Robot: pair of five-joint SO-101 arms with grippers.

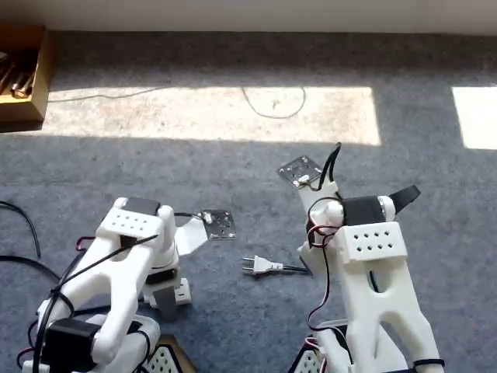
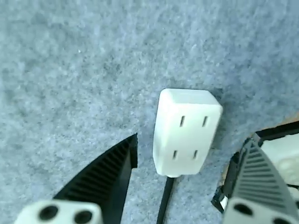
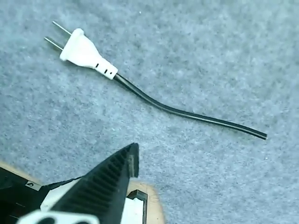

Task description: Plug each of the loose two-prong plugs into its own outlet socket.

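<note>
1. Surface: grey carpet (image 1: 93, 171). Two white arms stand side by side at the near edge.
2. Plug (image 3: 84, 50): one white two-prong plug lies flat on the carpet in the gap between the two arms. Its prongs are bare and point away from the right arm. A short black cord (image 3: 187, 113) trails from it to a cut end. Nothing touches the plug or the cord.
3. Outlet block (image 2: 186, 133): a white block lying flat with its face up and a black lead leaving one end. It has two pairs of slots, and both pairs are empty.
4. Left gripper (image 2: 191, 140): the jaws are spread wide, one on each side of the outlet block. A strip of carpet shows between each finger and the block, so it straddles the block and holds nothing.
5. Right gripper (image 1: 378, 169): from overhead, its two black jaws look splayed well apart. Its wrist view shows one ribbed finger (image 3: 112, 179) with nothing against it. It holds nothing and sits well clear of the plug.
6. Progress (judgement): nothing is done so far. No plug is seated and none is picked up. I can see only one loose plug, and I cannot tell whether others lie elsewhere.
7. Remaining (judgement): grasp the plug, turn its prongs toward the block, line them up with one slot pair and press it home. The left arm looks placed to steady the block.
</note>
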